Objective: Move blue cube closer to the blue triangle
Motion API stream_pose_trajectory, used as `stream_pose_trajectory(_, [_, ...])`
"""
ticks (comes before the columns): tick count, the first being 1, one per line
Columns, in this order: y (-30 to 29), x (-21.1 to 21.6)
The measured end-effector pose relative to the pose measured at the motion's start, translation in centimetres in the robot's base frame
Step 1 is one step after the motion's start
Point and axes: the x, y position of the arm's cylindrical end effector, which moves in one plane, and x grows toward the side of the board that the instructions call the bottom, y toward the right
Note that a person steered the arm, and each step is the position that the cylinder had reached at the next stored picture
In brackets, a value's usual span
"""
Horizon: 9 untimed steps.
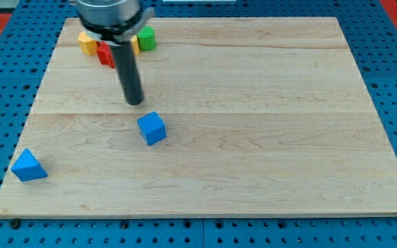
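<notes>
The blue cube (151, 128) sits on the wooden board (253, 138) a little left of the view's middle and somewhat below the board's mid-height, turned so that one corner points toward the view's bottom. The blue triangle (29, 166) lies well apart from it, down at the view's lower left, close to both the board's left edge and its bottom edge. Between the two blue blocks the wood is bare, a clear diagonal stretch running down and to the left. My tip (135, 102) stands just above the cube in the view and slightly to its left, near it but with a thin strip of board showing between them, so it is not touching. The rod rises from the tip almost straight, leaning a little toward the view's upper left, into the dark round arm body at the top edge of the frame. The tool is a plain rod with nothing that opens or closes, and it holds nothing. Behind the rod, near the board's upper left corner, a small cluster of blocks sits together: a yellow block (86, 42), a red block (105, 54) partly hidden by the rod, and a green block (147, 38) on the rod's right. The whole right half of the board is open wood out to its edges.
</notes>
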Motion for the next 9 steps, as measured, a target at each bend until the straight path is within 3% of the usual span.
stream_pose_trajectory(1, [4.0, 2.0])
stream_pose_trajectory(3, [-2.3, 6.9])
stream_pose_trajectory(4, [-0.3, 7.2])
stream_pose_trajectory(5, [-2.9, 7.9])
stream_pose_trajectory(6, [-5.9, 11.5])
stream_pose_trajectory(7, [-2.4, 11.8])
stream_pose_trajectory(8, [-3.1, 14.8])
stream_pose_trajectory(9, [-6.7, 15.7])
